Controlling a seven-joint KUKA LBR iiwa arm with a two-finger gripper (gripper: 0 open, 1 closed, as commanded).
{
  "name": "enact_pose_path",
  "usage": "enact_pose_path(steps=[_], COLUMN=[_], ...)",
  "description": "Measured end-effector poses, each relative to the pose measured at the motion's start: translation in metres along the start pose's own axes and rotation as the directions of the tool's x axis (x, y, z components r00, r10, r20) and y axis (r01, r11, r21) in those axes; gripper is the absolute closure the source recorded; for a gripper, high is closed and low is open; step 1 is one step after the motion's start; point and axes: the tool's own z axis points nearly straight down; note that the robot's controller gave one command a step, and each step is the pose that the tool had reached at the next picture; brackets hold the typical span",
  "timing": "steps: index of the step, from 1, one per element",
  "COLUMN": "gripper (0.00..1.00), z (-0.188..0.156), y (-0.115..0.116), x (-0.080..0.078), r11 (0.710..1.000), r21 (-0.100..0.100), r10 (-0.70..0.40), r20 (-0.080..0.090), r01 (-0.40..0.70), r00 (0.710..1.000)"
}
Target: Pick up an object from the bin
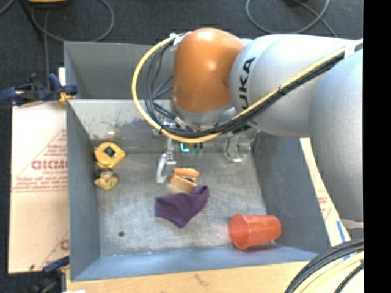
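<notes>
Well off to my gripper's left, by the wall of the bin (81, 182), lie a yellow-and-black block (109, 154) and a small yellow figure (105, 180) close beside it. Both are too far from me to matter for this step.

My gripper (166, 168) hangs low over the middle of the bin floor, under my orange wrist cover. I cannot tell how far open it is, or whether it has hold of anything.

Just beside it on the right, perhaps touching, lies a small tan-and-orange piece (184, 177), rounded like a bun. It is the thing nearest me, and I judge it my likeliest pick. In front of that piece a purple cloth (181, 206) lies crumpled, its upper edge meeting the tan piece.

Further right and behind me, a clear cup (237, 148) stands near the back wall. Well to the right and in front, a red-orange cup (255, 231) lies on its side.

To do this well, I judge I should centre over the tan piece rather than beside it, go down close to the floor, and close across its narrow width. I should keep off the cloth, since a snagged fold could drag along or spoil the grip. The piece is rounded and may squirt out sideways, so I should lift straight up.
</notes>
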Motion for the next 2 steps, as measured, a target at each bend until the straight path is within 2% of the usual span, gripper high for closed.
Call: enact_pose_path(steps=[1,2], gripper=[0.0,0.0], z=[-0.005,0.03], y=[-0.001,-0.028], x=[-0.001,0.036], r11=[1.0,1.0], r21=[-0.001,-0.001], r10=[0.002,-0.013], r20=[0.006,0.014], r01=[-0.002,0.013], r00=[1.0,1.0])
